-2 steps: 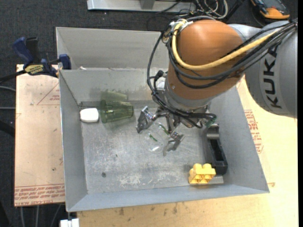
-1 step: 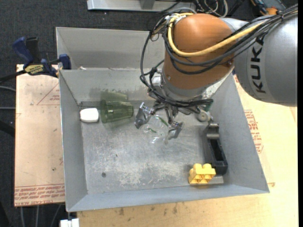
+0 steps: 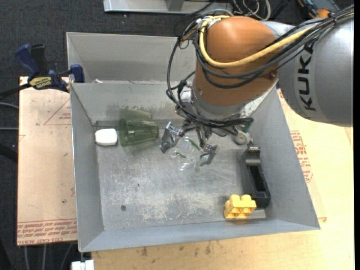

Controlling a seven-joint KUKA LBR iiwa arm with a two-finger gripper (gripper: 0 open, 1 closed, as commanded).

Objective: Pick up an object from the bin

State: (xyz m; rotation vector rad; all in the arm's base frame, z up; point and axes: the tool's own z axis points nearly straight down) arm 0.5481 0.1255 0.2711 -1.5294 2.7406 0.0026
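My gripper (image 3: 187, 147) hangs low over the middle of the bin, under the orange wrist cover, with its two fingers spread apart and open. One fingertip (image 3: 167, 139) is close to the mouth of a green see-through cup (image 3: 136, 131), which lies on its side at the back left. The other fingertip (image 3: 207, 155) is to the right. On the floor between the fingertips lies a small clear, glassy thing (image 3: 183, 157); I cannot tell whether the fingers touch it.
A white rounded block (image 3: 106, 136) lies left of the cup by the left wall. A long black thing (image 3: 255, 178) lies along the right wall, with a yellow toy brick (image 3: 239, 206) at its front end. The arm covers the back right.
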